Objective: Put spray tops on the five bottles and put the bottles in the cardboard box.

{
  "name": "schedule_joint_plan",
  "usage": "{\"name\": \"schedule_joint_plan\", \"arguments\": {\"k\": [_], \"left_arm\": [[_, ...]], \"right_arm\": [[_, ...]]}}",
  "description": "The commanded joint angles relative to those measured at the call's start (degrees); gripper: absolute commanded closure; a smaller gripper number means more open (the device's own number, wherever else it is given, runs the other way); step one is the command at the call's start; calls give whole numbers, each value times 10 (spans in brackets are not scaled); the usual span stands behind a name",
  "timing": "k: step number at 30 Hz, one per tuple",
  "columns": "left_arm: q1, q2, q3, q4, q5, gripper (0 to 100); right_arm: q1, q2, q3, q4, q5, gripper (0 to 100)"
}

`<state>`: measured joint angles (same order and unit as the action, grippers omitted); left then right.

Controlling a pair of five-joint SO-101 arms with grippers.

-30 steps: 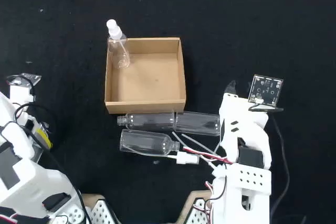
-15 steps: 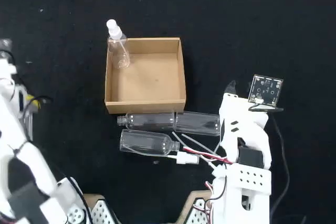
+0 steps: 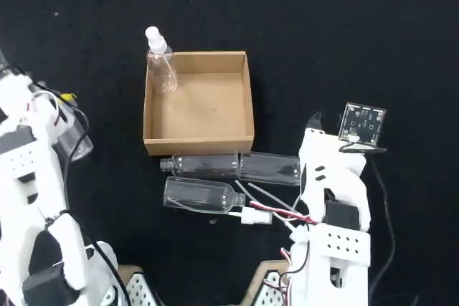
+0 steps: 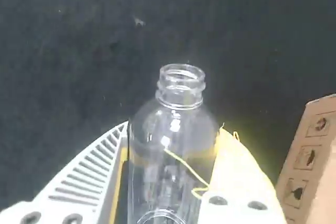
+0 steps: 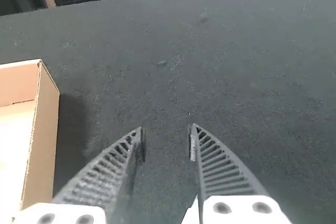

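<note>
From above, the left arm stands at the left edge of the black table [image 3: 358,34]. Its left gripper [image 3: 66,130] is apparently around a clear bottle [image 3: 79,147], well apart from the cardboard box [image 3: 249,98]. At the left wrist, the jaws clamp that bottle's body; its neck is uncapped. At the right wrist, the right gripper [image 5: 166,129] gapes over bare table, with the box wall nearby.
</note>
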<state>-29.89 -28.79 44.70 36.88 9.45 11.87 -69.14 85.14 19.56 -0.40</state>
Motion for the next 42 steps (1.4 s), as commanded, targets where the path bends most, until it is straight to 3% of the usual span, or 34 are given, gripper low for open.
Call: {"name": "schedule_joint_plan", "arguments": {"k": [1,9,13,15,18,28,38,42], "left_arm": [[8,-28,23,-47,12,970],[36,-28,57,-36,12,970],[35,-28,57,-36,12,970],[31,-28,57,-36,12,970],[30,-29,60,-36,12,970],[36,-86,87,-12,40,970],[44,-235,160,-13,39,970],[44,-251,170,-13,39,970]], "right_arm": [[-7,-9,-61,55,14,872],[-8,-5,-297,389,192,872],[-2,-5,-318,481,311,872],[17,-4,-318,490,320,871],[54,8,-327,480,286,871],[90,278,-454,465,24,868],[90,474,-518,446,-76,865],[91,545,-548,446,-83,805]]}}
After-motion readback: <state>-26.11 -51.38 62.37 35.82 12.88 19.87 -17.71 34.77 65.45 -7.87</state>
